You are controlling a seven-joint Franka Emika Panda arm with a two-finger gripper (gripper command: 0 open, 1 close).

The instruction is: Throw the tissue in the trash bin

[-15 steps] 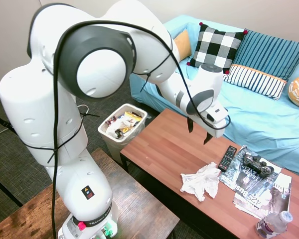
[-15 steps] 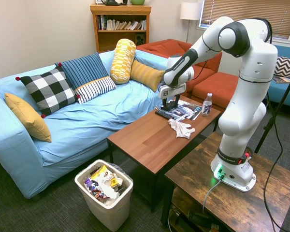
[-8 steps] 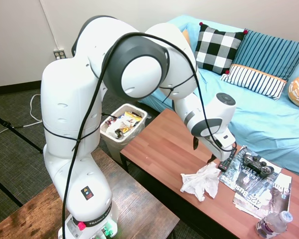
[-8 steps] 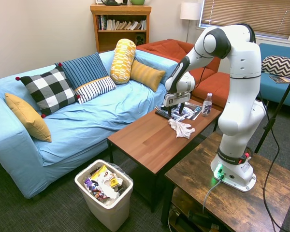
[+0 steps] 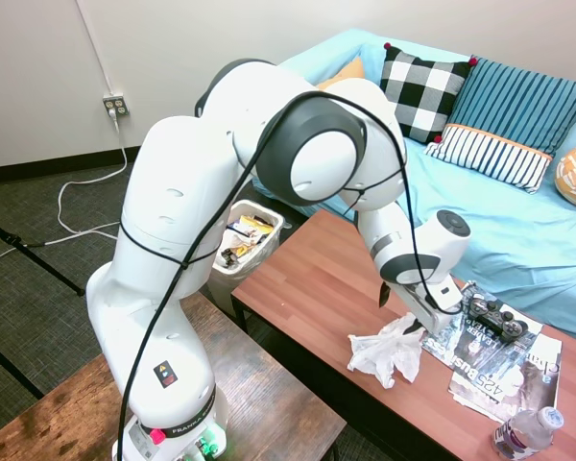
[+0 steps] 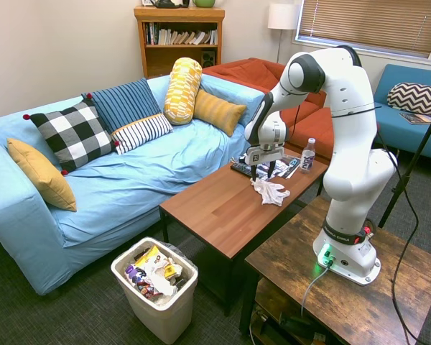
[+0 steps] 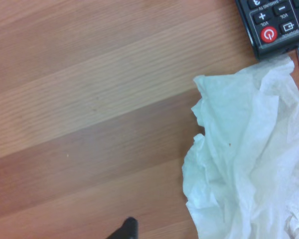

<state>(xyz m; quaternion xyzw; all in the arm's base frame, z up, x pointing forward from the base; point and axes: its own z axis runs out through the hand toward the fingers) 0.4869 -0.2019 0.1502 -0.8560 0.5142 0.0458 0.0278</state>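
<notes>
The white crumpled tissue (image 5: 384,351) lies on the brown coffee table (image 5: 302,279), close to its front edge. My gripper (image 5: 401,309) hangs open just above the tissue's far end, one finger on each side of it, nothing held. From the other side, the gripper (image 6: 264,171) stands right over the tissue (image 6: 270,191). The wrist view shows the tissue (image 7: 249,164) on the wood, close by. The trash bin (image 5: 264,213) stands on the floor beyond the table's left end, partly behind my arm. In the second exterior view the bin (image 6: 165,316) is full of wrappers.
A black remote (image 7: 274,22) lies beside the tissue. A game controller (image 5: 487,317) sits on magazines (image 5: 499,370), with a water bottle (image 5: 523,432) at the table's right end. The blue sofa (image 6: 129,172) with cushions runs along the table's far side.
The arm has swung along the table towards the tissue and come down. The open gripper now hangs just over the tissue's far end. The tissue has not moved.
</notes>
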